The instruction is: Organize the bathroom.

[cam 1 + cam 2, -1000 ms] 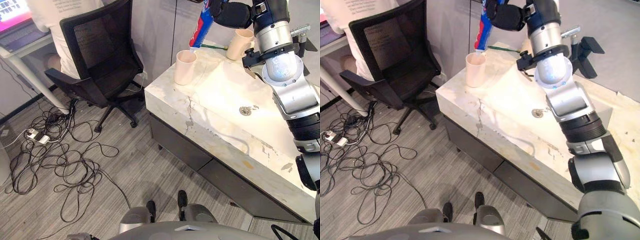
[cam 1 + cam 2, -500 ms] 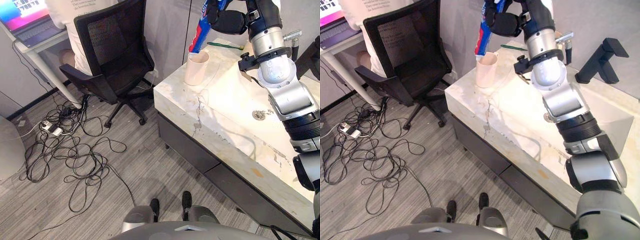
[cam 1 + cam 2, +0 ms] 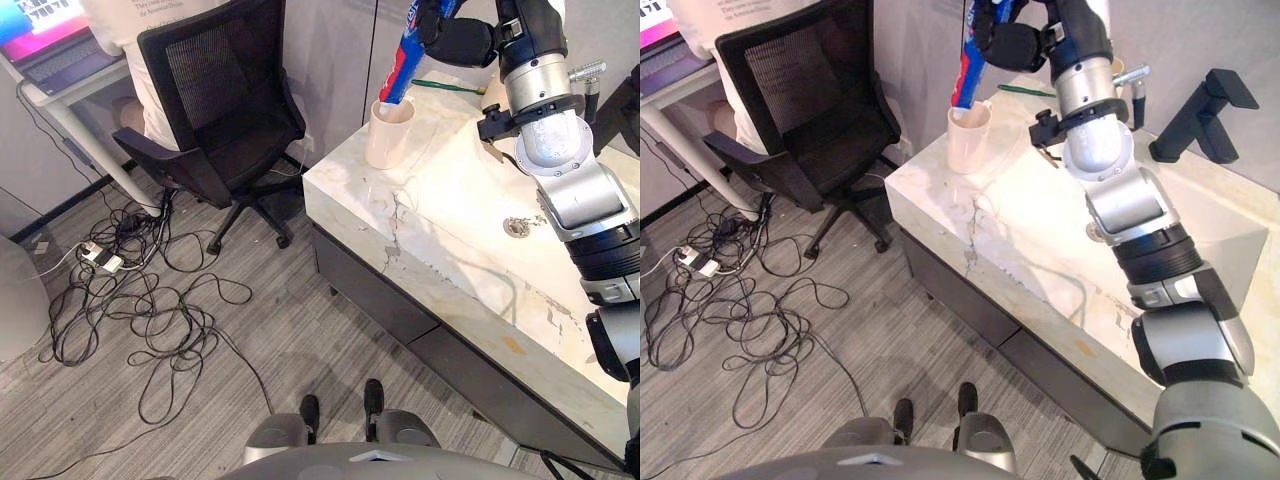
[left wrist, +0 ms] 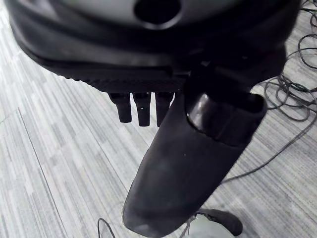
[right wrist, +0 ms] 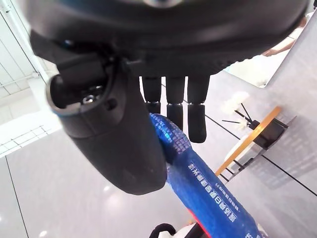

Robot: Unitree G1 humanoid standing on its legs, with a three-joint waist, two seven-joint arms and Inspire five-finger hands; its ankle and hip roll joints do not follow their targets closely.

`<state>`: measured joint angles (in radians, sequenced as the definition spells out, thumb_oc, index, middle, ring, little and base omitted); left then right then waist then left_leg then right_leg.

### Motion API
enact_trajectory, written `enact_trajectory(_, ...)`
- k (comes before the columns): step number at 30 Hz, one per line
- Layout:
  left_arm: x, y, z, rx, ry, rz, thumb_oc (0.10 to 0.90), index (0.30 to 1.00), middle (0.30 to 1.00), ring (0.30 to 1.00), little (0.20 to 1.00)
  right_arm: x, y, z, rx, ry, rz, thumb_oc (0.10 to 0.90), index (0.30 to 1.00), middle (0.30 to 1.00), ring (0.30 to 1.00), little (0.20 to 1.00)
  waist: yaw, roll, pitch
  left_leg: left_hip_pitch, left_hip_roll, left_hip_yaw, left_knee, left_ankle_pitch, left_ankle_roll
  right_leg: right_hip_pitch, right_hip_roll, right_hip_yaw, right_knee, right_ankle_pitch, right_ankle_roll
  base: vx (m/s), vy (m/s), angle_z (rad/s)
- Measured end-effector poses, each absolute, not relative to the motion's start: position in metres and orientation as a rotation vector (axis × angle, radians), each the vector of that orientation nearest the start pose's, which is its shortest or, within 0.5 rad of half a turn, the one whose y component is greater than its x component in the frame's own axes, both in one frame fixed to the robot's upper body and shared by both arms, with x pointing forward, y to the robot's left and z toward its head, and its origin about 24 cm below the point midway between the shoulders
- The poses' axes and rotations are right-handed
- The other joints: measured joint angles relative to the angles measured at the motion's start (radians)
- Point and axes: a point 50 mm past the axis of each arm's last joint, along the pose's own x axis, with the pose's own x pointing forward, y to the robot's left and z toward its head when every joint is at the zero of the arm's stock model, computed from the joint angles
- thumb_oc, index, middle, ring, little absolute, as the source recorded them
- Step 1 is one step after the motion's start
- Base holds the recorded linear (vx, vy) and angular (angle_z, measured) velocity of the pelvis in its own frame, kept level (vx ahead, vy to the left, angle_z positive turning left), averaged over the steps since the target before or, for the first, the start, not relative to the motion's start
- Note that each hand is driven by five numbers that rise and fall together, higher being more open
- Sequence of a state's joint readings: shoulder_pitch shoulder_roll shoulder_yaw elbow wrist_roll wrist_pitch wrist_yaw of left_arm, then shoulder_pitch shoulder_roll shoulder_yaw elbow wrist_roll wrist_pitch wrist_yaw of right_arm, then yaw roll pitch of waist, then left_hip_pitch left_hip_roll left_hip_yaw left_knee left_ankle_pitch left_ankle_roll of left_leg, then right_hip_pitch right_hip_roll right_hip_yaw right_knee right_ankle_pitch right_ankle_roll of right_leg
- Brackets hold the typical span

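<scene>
My right hand [image 3: 456,40] is at the far left corner of the marble counter [image 3: 440,250], shut on a blue and red toothpaste tube [image 3: 401,68]. The tube stands nearly upright with its lower end just above a cream cup [image 3: 388,135]. In the right wrist view the thumb and fingers [image 5: 176,101] pinch the blue tube [image 5: 210,191]. A green toothbrush [image 3: 1026,91] lies on the counter just behind the cup [image 3: 967,140]. My left hand [image 4: 188,163] hangs over the grey floor, fingers relaxed, holding nothing.
A black faucet [image 3: 1202,112] stands at the back of the sink, whose drain [image 3: 516,226] shows beside my forearm. A black office chair [image 3: 220,110] is left of the counter, with a person [image 3: 150,60] at a desk behind it. Tangled cables [image 3: 140,310] lie on the floor.
The camera has shifted. My right hand has brought the toothpaste tube down, and its lower end is still just above the cream cup.
</scene>
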<state>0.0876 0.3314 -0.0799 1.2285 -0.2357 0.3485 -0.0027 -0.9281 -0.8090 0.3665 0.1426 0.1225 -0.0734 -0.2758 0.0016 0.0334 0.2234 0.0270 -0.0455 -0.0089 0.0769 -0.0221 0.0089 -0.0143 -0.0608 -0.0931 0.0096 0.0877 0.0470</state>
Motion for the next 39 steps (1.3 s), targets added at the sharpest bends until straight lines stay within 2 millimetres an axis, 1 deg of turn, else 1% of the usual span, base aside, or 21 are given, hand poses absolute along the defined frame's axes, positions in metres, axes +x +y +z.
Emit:
enact_trajectory(2,0.019,0.270,-0.160,0.082,1.629,0.327,0.800,0.900,0.900,0.900,0.900,0.335,-0.177,0.306,-0.680,-0.819,-0.056,0.400,0.300,0.300,0.300,0.300,0.002,0.003,-0.001,0.004,0.000,-0.001,-0.011,0.007,-0.003,0.004,0.000,-0.001,-0.009,0.002,-0.003,0.02,-0.076,0.03)
enact_trajectory(3,0.020,0.269,-0.161,0.096,1.623,0.336,0.800,0.900,0.900,0.900,0.900,0.336,-0.178,0.306,-0.687,-0.816,-0.077,0.400,0.300,0.300,0.300,0.300,0.008,0.003,-0.001,0.016,0.000,-0.009,-0.028,0.018,-0.008,0.014,0.000,-0.013,-0.021,0.005,-0.007,0.00,-0.100,0.13)
enact_trajectory(6,0.021,0.266,-0.162,0.107,1.608,0.343,0.800,0.900,0.900,0.900,0.900,0.336,-0.179,0.306,-0.718,-0.815,-0.111,0.400,0.300,0.300,0.300,0.300,0.018,0.003,-0.001,0.018,0.002,-0.022,-0.031,0.021,-0.011,0.025,0.003,-0.023,-0.032,0.007,-0.009,-0.01,-0.091,0.17)
enact_trajectory(7,0.021,0.263,-0.163,0.111,1.607,0.347,0.800,0.900,0.900,0.900,0.900,0.336,-0.180,0.306,-0.744,-0.819,-0.129,0.400,0.300,0.300,0.300,0.300,0.037,0.001,0.000,0.015,0.007,-0.026,-0.032,0.022,-0.015,0.026,0.007,-0.031,-0.033,0.007,-0.010,0.01,-0.107,0.09)
enact_trajectory(8,0.020,0.260,-0.164,0.118,1.609,0.354,0.800,0.900,0.900,0.900,0.900,0.337,-0.181,0.305,-0.743,-0.815,-0.136,0.400,0.300,0.300,0.300,0.300,0.047,0.000,0.001,0.015,0.009,-0.028,-0.033,0.021,-0.020,0.026,0.008,-0.036,-0.034,0.007,-0.010,0.02,-0.102,0.10)
enact_trajectory(10,0.017,0.257,-0.165,0.126,1.614,0.363,0.800,0.900,0.900,0.900,0.900,0.339,-0.183,0.304,-0.744,-0.805,-0.147,0.400,0.300,0.300,0.300,0.300,0.060,-0.010,0.005,0.013,0.013,-0.033,-0.034,0.019,-0.027,0.028,0.012,-0.040,-0.033,0.005,-0.013,0.02,-0.083,0.07)
enact_trajectory(11,0.017,0.257,-0.165,0.126,1.614,0.363,0.800,0.900,0.900,0.900,0.900,0.339,-0.183,0.304,-0.744,-0.805,-0.147,0.400,0.300,0.300,0.300,0.300,0.060,-0.010,0.005,0.013,0.013,-0.033,-0.034,0.019,-0.027,0.028,0.012,-0.040,-0.033,0.005,-0.013,0.02,-0.074,0.07)
enact_trajectory(12,0.016,0.255,-0.165,0.134,1.620,0.373,0.800,0.900,0.900,0.900,0.900,0.339,-0.184,0.304,-0.740,-0.806,-0.157,0.400,0.300,0.300,0.300,0.300,0.071,-0.027,0.014,0.011,0.018,-0.035,-0.032,0.012,-0.039,0.028,0.017,-0.043,-0.033,0.003,-0.015,0.02,-0.047,0.03)
enact_trajectory(13,0.016,0.255,-0.165,0.134,1.620,0.373,0.800,0.900,0.900,0.900,0.900,0.339,-0.184,0.304,-0.740,-0.806,-0.157,0.400,0.300,0.300,0.300,0.300,0.071,-0.027,0.014,0.011,0.018,-0.035,-0.032,0.012,-0.039,0.028,0.017,-0.043,-0.033,0.003,-0.015,0.02,-0.073,0.03)
enact_trajectory(14,0.016,0.256,-0.165,0.140,1.619,0.379,0.800,0.900,0.900,0.900,0.900,0.339,-0.184,0.304,-0.735,-0.809,-0.166,0.400,0.300,0.300,0.300,0.300,0.076,-0.036,0.018,0.009,0.021,-0.035,-0.030,0.010,-0.041,0.028,0.019,-0.043,-0.034,0.003,-0.015,0.01,-0.067,0.03)
enact_trajectory(15,0.016,0.256,-0.165,0.153,1.617,0.391,0.800,0.900,0.900,0.900,0.900,0.338,-0.185,0.304,-0.730,-0.814,-0.176,0.400,0.300,0.300,0.300,0.300,0.077,-0.050,0.026,0.007,0.023,-0.038,-0.027,0.008,-0.043,0.028,0.021,-0.045,-0.033,0.002,-0.017,0.00,-0.072,0.05)
enact_trajectory(17,0.019,0.257,-0.165,0.164,1.611,0.401,0.800,0.900,0.900,0.900,0.900,0.338,-0.185,0.304,-0.725,-0.818,-0.187,0.400,0.300,0.300,0.300,0.300,0.075,-0.061,0.031,-0.002,0.023,-0.040,-0.018,0.007,-0.041,0.027,0.021,-0.049,-0.033,0.002,-0.017,-0.01,-0.058,0.05)
enact_trajectory(22,0.023,0.259,-0.164,0.191,1.598,0.426,0.800,0.900,0.900,0.900,0.900,0.341,-0.189,0.303,-0.724,-0.805,-0.213,0.400,0.300,0.300,0.300,0.300,0.076,-0.067,0.034,-0.007,0.022,-0.040,-0.008,0.004,-0.036,0.027,0.020,-0.048,-0.033,0.001,-0.019,0.00,-0.035,0.01)
enact_trajectory(27,0.023,0.259,-0.164,0.193,1.598,0.430,0.800,0.900,0.900,0.900,0.900,0.344,-0.194,0.301,-0.721,-0.791,-0.247,0.400,0.300,0.300,0.300,0.300,0.071,-0.067,0.034,-0.007,0.023,-0.040,-0.008,0.003,-0.037,0.027,0.020,-0.047,-0.034,0.000,-0.020,0.00,-0.013,0.00)
enact_trajectory(32,0.023,0.259,-0.164,0.195,1.598,0.432,0.800,0.900,0.900,0.900,0.900,0.344,-0.195,0.301,-0.720,-0.792,-0.254,0.400,0.300,0.300,0.300,0.300,0.051,-0.067,0.034,-0.007,0.022,-0.035,-0.008,0.002,-0.037,0.026,0.020,-0.043,-0.034,0.000,-0.020,0.00,-0.001,-0.01)
enact_trajectory(38,0.023,0.259,-0.164,0.194,1.599,0.432,0.800,0.900,0.900,0.900,0.900,0.344,-0.195,0.302,-0.716,-0.795,-0.264,0.400,0.300,0.300,0.300,0.300,0.043,-0.067,0.034,-0.003,0.023,-0.027,-0.008,0.002,-0.037,0.025,0.021,-0.034,-0.033,0.000,-0.020,0.02,-0.009,-0.05)
enact_trajectory(39,0.025,0.259,-0.164,0.194,1.596,0.431,0.800,0.900,0.900,0.900,0.900,0.344,-0.195,0.302,-0.712,-0.800,-0.271,0.400,0.300,0.300,0.300,0.300,0.033,-0.067,0.034,-0.001,0.023,-0.022,-0.008,0.002,-0.037,0.025,0.022,-0.029,-0.032,0.001,-0.021,0.01,-0.012,-0.05)
